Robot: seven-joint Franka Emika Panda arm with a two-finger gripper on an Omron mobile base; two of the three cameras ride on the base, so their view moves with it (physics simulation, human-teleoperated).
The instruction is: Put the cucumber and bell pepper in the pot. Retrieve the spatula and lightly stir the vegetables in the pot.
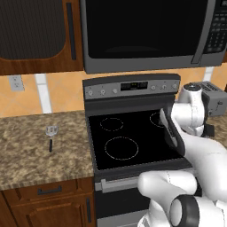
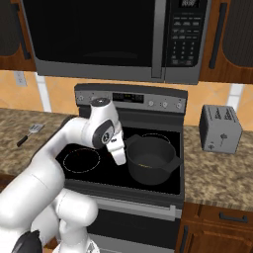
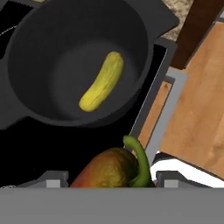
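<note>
Wall: tan tiled backsplash (image 1: 26,95), white outlet (image 1: 16,82)
Overhead: black microwave (image 2: 108,34), dark wood cabinets (image 1: 37,35)
Stove: black glass cooktop (image 1: 128,142), grey control panel (image 2: 131,98)
Counter: speckled granite (image 1: 40,150), wooden drawers (image 1: 46,191)
Appliance: silver toaster (image 2: 220,129)

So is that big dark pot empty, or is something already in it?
Not empty. In the hand view the yellow-green cucumber lies on the bottom of the pot; the bell pepper is outside it, between the tool's tips.

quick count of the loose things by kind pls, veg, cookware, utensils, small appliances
vegetables: 2, cucumber in the pot, bell pepper between the pincer fingertips
cookware: 1, pot
utensils: 1, spatula
small appliances: 1, toaster
total: 5
</note>
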